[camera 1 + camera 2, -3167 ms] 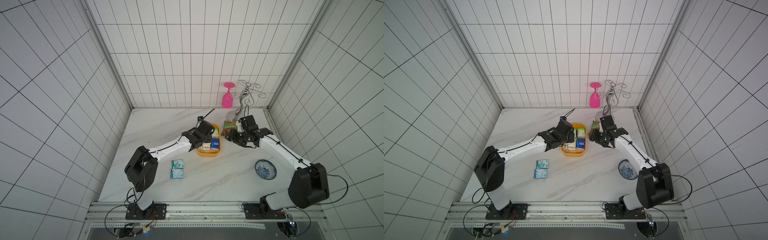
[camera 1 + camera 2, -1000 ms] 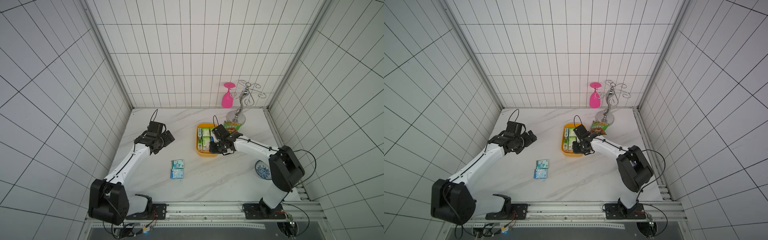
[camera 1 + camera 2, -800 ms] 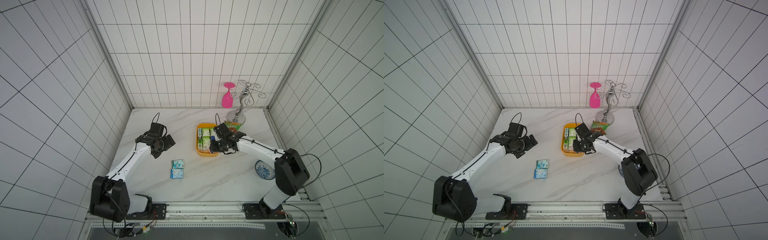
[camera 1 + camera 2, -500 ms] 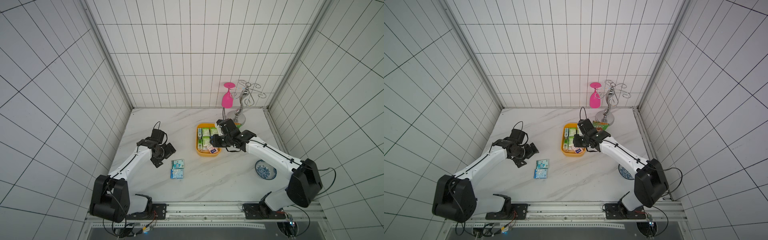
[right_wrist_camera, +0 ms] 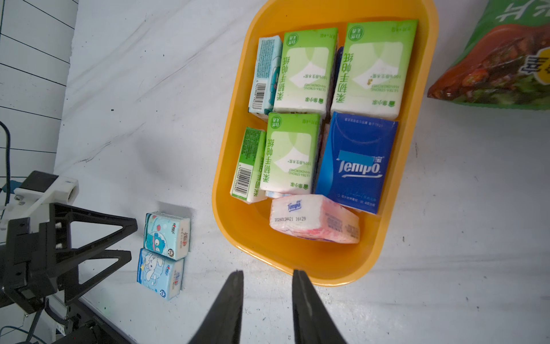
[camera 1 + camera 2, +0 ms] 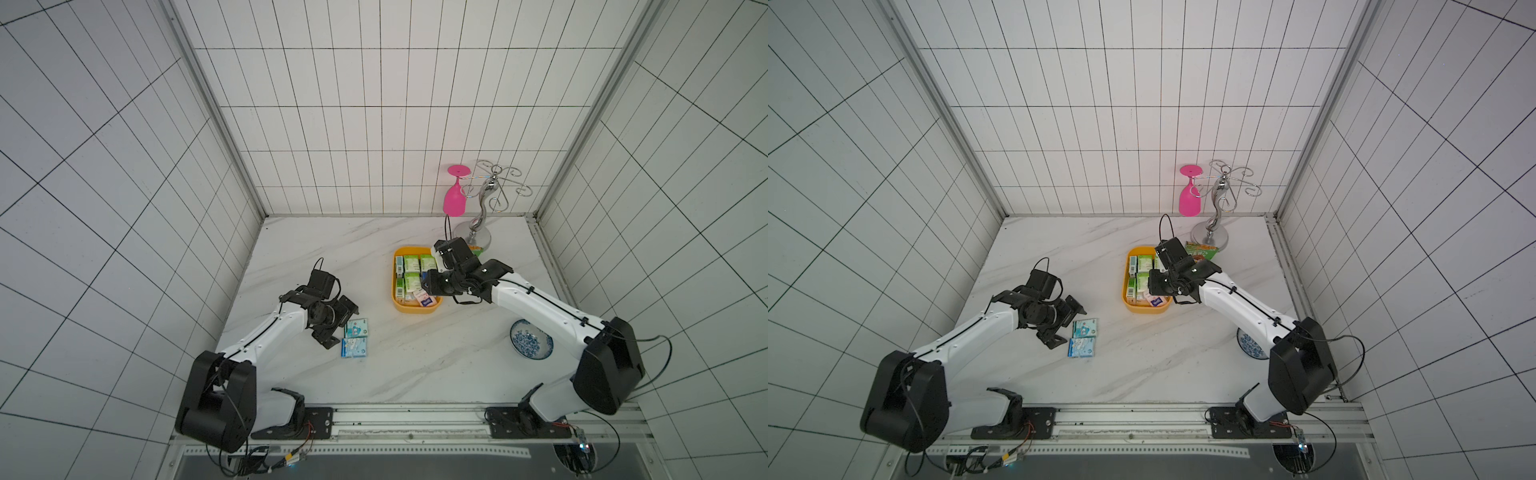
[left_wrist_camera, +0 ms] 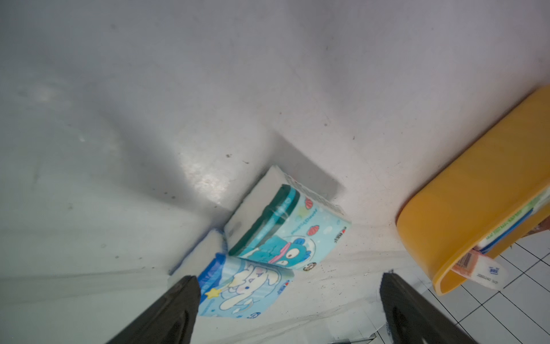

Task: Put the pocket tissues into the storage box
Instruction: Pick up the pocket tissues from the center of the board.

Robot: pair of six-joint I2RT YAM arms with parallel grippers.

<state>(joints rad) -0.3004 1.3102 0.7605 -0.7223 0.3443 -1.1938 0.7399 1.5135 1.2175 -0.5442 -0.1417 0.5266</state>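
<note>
A: Where are the pocket tissues?

B: Most sit in the storage box [image 5: 384, 262], the yellow tray. The right wrist view shows green packets [image 5: 303, 68], a blue packet [image 5: 357, 162] and a pink-white packet [image 5: 315, 222] near its end wall. Top views only give colour patches there.

A: Any outside?

B: Two teal packets [image 6: 355, 337] on the tabletop [image 6: 415, 374], touching each other, well apart from the box (cartoon prints readable only in the wrist views).

A: Pincers?

B: Left pincer [image 6: 336, 322] is just beside those two, jaws spread wide, nothing between them. Right pincer [image 5: 268, 286] is over the box's near rim, jaws a narrow gap apart, holding nothing.

A: Room to move?

B: Bare tabletop around the two packets. Snack bag [image 5: 500, 53] lies just beside the box's right side; bowl [image 6: 532, 344] sits well apart, near the right arm.
</note>
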